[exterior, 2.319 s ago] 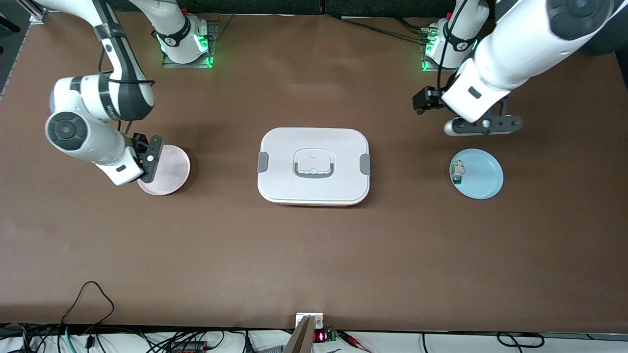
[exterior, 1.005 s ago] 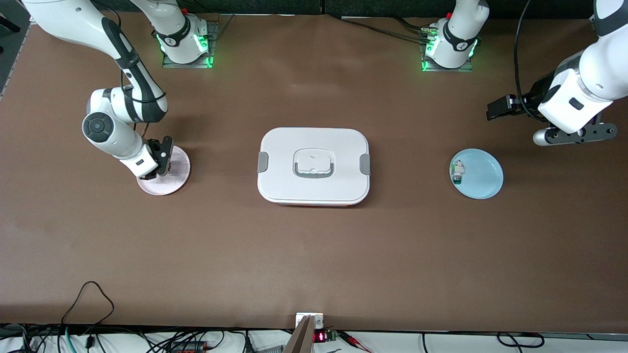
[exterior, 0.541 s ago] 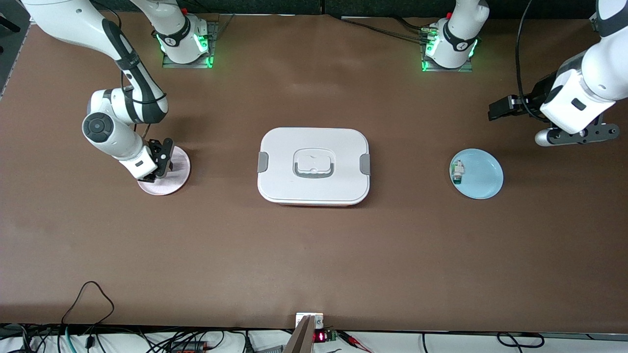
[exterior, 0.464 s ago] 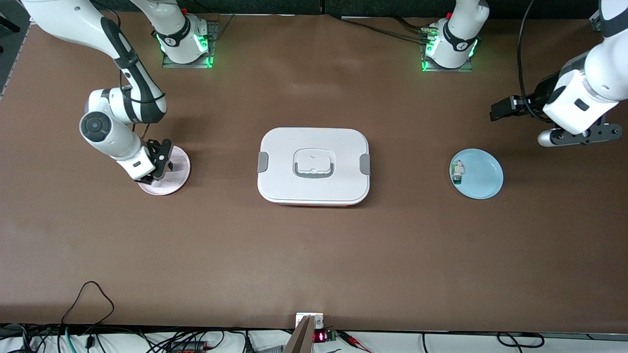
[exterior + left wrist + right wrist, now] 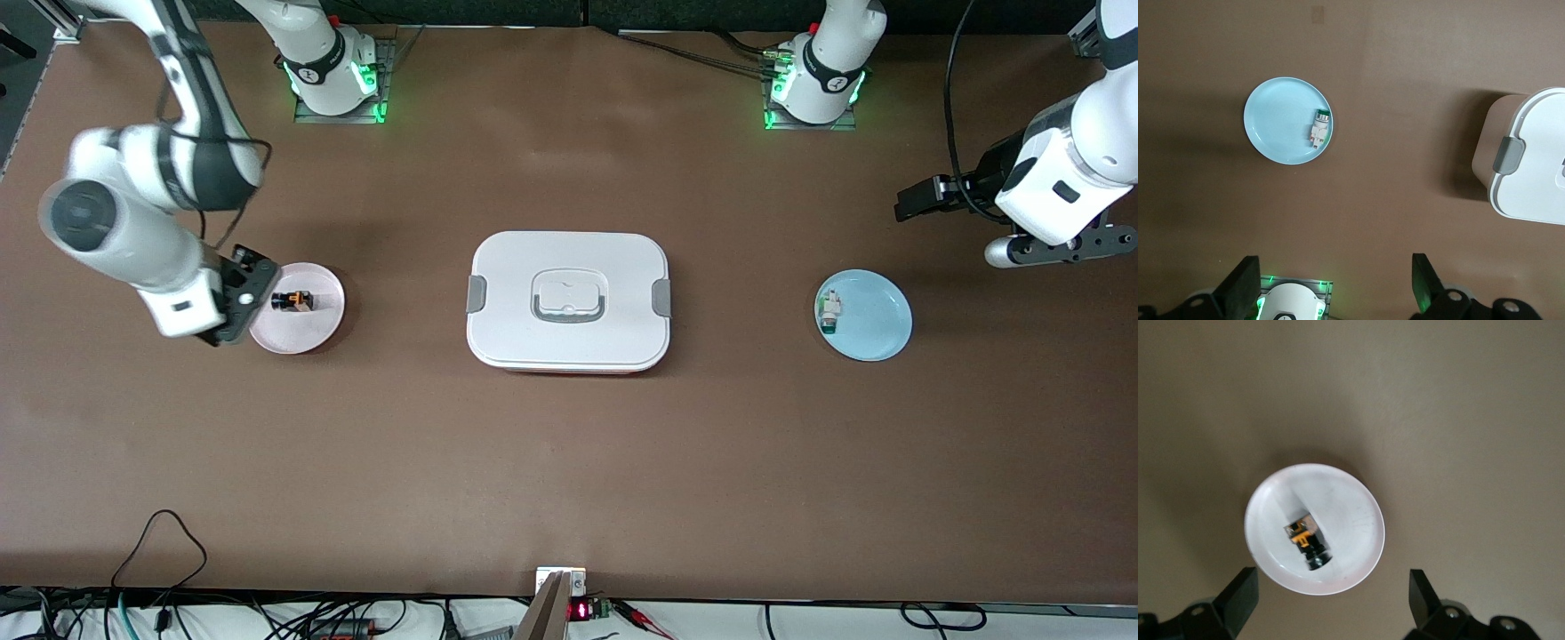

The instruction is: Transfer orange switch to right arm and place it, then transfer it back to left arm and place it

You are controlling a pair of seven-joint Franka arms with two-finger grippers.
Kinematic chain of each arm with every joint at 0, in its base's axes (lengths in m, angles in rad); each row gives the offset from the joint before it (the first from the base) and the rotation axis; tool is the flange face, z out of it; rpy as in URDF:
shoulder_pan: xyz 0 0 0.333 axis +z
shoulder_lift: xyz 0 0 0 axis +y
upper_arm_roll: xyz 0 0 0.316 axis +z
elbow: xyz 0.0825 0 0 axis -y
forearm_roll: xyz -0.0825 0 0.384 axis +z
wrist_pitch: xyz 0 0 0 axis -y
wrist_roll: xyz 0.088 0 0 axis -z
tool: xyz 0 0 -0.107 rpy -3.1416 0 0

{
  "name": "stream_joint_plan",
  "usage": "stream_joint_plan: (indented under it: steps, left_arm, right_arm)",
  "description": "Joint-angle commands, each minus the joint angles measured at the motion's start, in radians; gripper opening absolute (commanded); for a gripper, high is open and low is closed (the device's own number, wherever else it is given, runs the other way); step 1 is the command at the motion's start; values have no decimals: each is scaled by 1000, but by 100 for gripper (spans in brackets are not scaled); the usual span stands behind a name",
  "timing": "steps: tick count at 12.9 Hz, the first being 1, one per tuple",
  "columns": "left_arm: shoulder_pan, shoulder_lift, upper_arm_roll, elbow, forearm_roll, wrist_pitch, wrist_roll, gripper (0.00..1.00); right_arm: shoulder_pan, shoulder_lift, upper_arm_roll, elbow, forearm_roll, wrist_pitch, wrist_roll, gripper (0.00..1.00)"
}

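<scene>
Right arm is bent low at its own end of the counter (image 5: pixel 569 462), wrist pitched down. Right tool (image 5: pixel 238 298) hangs above the edge of the pink plate (image 5: pixel 307 333), fingers (image 5: pixel 1237 599) spread wide, holding nothing. Orange switch (image 5: pixel 292 300) lies on its side on that plate, just beside the tool, clear of both fingers.

Left arm waits raised at its end; left tool (image 5: pixel 1058 252) is over bare counter, well apart from the blue plate (image 5: pixel 880 324), fingers (image 5: pixel 1241 288) wide, empty.

Right wrist view shows the switch (image 5: pixel 1305 542) sitting off-centre on the plate (image 5: pixel 1351 513); in the front view the tool covers part of the plate rim. Left wrist view shows the blue plate (image 5: pixel 1275 120) with the white-and-green component (image 5: pixel 1319 127) near its rim, plus one clipped end of the box (image 5: pixel 1531 167).

Box (image 5: pixel 569 267) sits mid-counter between the two plates, well apart from both tools. Open brown counter all round it.
</scene>
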Motion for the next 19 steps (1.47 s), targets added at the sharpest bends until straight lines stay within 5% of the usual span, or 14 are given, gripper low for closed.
stream_joint_plan:
  steps: [1, 4, 9, 14, 16, 19]
  left_arm:
    - [0, -16, 0, -7, 25, -7, 24, 100]
    - [0, -16, 21, -7, 25, -4, 33, 100]
    - [12, -14, 58, -13, 28, 24, 174, 100]
    - [26, -14, 68, -22, 89, 90, 357, 100]
    - [26, -14, 68, -18, 89, 90, 351, 100]
    - [68, -16, 69, -22, 89, 90, 357, 100]
  right_arm:
    - [-18, 21, -2, 139, 119, -143, 92, 100]
    - [-26, 7, -3, 241, 126, -230, 269, 100]
    - [26, -25, 3, 380, 127, -425, 933, 100]
    - [18, -36, -3, 491, 95, -533, 1000, 100]
    - [18, -37, -37, 491, -34, -522, 994, 100]
    - [6, -39, -48, 488, -66, -524, 1016, 100]
